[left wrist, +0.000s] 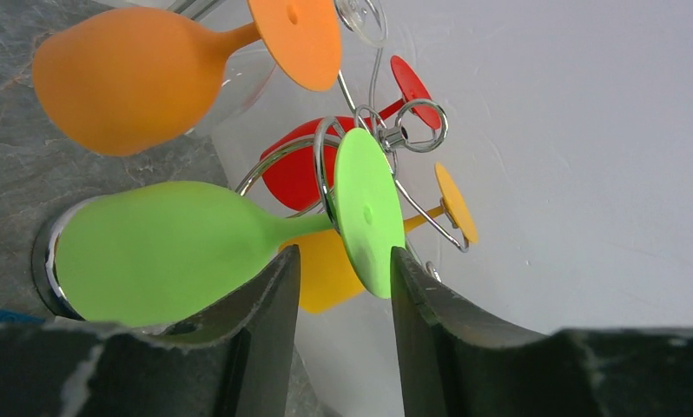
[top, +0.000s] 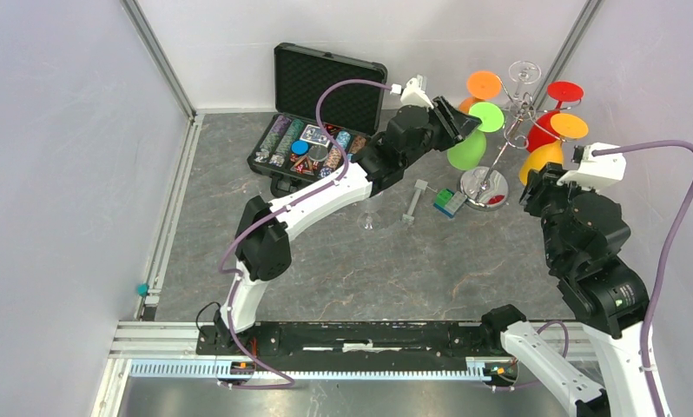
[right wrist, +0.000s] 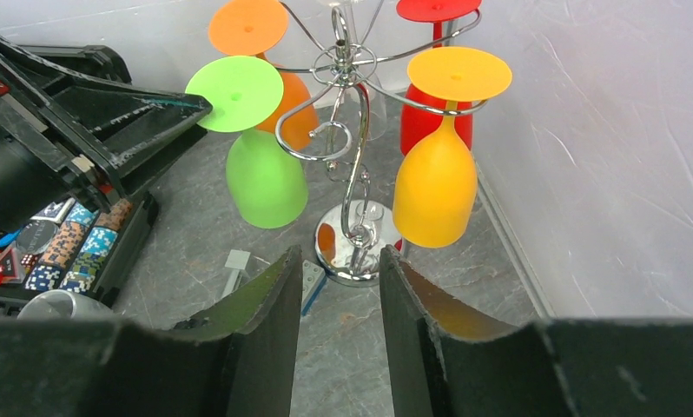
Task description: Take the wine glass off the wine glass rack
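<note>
The wine glass rack (top: 502, 155) is a chrome wire stand on a shiny disc base (right wrist: 357, 254) at the back right. Several coloured glasses hang from it upside down. The green wine glass (top: 467, 149) hangs on the near left arm, bowl (left wrist: 161, 248) down and foot (left wrist: 366, 208) up. My left gripper (left wrist: 343, 256) is open at that foot. The disc's lower edge sits between the tips, against the right finger (left wrist: 412, 295). In the right wrist view a left finger (right wrist: 152, 122) meets the green foot (right wrist: 234, 93). My right gripper (right wrist: 337, 254) is open and empty, in front of the rack.
Orange (top: 484, 84), red (top: 564, 90), yellow (top: 541, 161) and clear (top: 524, 69) glasses also hang on the rack. An open black case of poker chips (top: 313, 143) lies left of it. A clear glass (top: 369, 219), a grey part (top: 412, 201) and a toy brick (top: 450, 202) lie on the table.
</note>
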`<action>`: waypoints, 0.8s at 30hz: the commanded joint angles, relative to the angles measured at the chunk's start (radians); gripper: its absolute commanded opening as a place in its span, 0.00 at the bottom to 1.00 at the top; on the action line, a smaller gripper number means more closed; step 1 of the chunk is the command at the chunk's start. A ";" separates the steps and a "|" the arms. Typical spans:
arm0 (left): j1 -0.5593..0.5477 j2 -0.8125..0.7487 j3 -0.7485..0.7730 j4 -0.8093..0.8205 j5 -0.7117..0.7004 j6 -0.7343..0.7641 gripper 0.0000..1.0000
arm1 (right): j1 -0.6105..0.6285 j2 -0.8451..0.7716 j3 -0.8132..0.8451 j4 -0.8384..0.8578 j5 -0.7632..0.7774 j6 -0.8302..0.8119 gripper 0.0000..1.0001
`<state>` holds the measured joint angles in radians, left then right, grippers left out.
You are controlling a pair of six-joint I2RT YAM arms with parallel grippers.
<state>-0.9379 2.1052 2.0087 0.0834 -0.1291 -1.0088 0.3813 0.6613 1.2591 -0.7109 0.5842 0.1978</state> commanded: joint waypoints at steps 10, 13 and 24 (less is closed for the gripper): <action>-0.001 -0.052 0.013 0.012 0.023 0.029 0.33 | -0.002 -0.020 -0.030 0.042 0.004 0.019 0.42; -0.001 -0.035 0.038 0.010 0.028 0.018 0.33 | -0.002 -0.022 -0.030 0.042 0.004 0.018 0.42; 0.001 0.018 0.116 -0.015 0.063 0.002 0.34 | -0.002 -0.032 -0.029 0.041 0.011 0.017 0.42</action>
<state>-0.9379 2.1033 2.0804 0.0708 -0.0860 -0.9977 0.3813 0.6403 1.2316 -0.7036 0.5846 0.2089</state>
